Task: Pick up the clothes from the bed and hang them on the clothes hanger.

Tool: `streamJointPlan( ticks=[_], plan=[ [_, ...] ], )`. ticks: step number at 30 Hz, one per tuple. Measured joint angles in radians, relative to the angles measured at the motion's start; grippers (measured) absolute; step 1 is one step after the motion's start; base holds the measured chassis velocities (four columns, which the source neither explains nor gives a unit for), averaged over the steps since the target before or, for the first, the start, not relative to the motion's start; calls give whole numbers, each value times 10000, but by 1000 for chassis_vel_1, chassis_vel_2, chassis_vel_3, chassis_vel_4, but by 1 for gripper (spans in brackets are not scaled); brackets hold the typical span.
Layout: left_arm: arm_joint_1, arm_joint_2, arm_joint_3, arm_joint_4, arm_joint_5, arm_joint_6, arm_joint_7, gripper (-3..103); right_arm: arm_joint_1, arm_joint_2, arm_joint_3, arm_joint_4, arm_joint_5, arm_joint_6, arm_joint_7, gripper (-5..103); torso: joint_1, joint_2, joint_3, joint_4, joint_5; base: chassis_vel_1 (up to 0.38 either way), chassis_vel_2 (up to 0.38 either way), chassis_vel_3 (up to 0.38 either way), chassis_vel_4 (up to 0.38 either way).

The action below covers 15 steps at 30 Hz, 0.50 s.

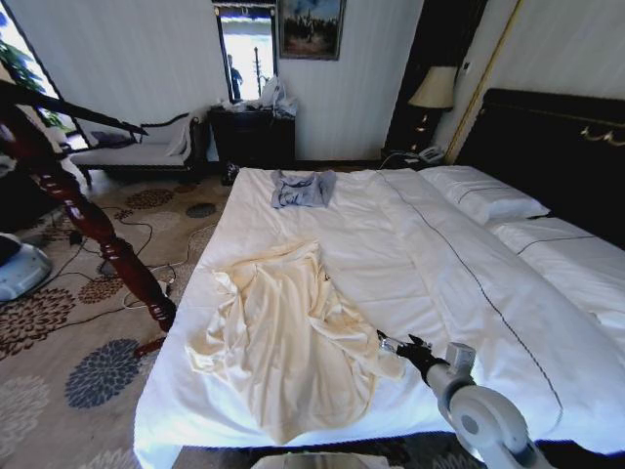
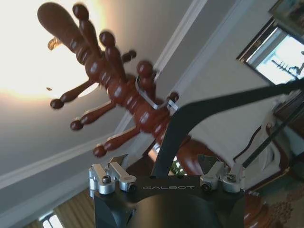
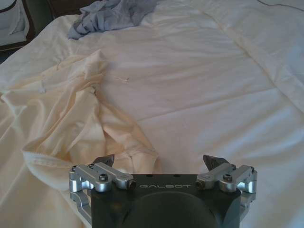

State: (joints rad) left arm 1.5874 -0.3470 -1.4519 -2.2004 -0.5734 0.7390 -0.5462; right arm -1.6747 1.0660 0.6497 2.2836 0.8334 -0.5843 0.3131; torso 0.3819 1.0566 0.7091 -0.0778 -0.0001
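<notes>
Right gripper [image 3: 161,164] spread wide beside clothes [image 1: 283,332]; left gripper [image 2: 164,172] released around clothes hanger [image 2: 199,111]

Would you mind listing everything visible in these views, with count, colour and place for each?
clothes: one, cream, spread wrinkled on the bed's near left part.
grey-blue garment: one, crumpled at the bed's far end.
bed: one, white duvet with a thin dark seam, dark headboard at right.
pillows: two, white, by the headboard.
clothes hanger: one, dark, its silver hook on the wooden post.
wooden post: one, reddish-brown, left of the bed.
lamp: one, pale shade, far right corner.
right gripper: open, at the clothes' right edge.
left gripper: open, around the hanger's dark arm, up by the post.
</notes>
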Motion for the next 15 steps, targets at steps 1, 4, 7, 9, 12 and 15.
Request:
streamJointPlan(
  ticks=[1,4,7,9,12,15],
  plan=[
    [-8,-3,5,77,2,-2,0,83,11,-7,-16,2,0,0,0,100,0,0,0,2,0,0,0,0,0],
    [-73,10,16,469,-11,-12,3,83,60,-71,-75,13,20,0,-1,100,0,0,0,2,-1,0,0,0,0],
    [-91,45,-47,608,-13,-16,3,83,85,-123,-115,13,35,0,0,100,0,-1,0,0,0,0,0,0,0],
    [-106,118,-126,813,27,-21,-1,83,107,-180,-163,7,48,0,0,100,0,0,0,0,3,0,0,0,0],
    [-147,171,-106,1013,90,-22,-7,83,138,-216,-200,2,77,0,2,100,0,0,0,-1,2,0,0,0,0],
    [-216,201,0,1174,107,-25,-16,83,213,-267,-251,2,161,-2,15,100,0,0,0,1,1,0,0,0,0]
  ],
)
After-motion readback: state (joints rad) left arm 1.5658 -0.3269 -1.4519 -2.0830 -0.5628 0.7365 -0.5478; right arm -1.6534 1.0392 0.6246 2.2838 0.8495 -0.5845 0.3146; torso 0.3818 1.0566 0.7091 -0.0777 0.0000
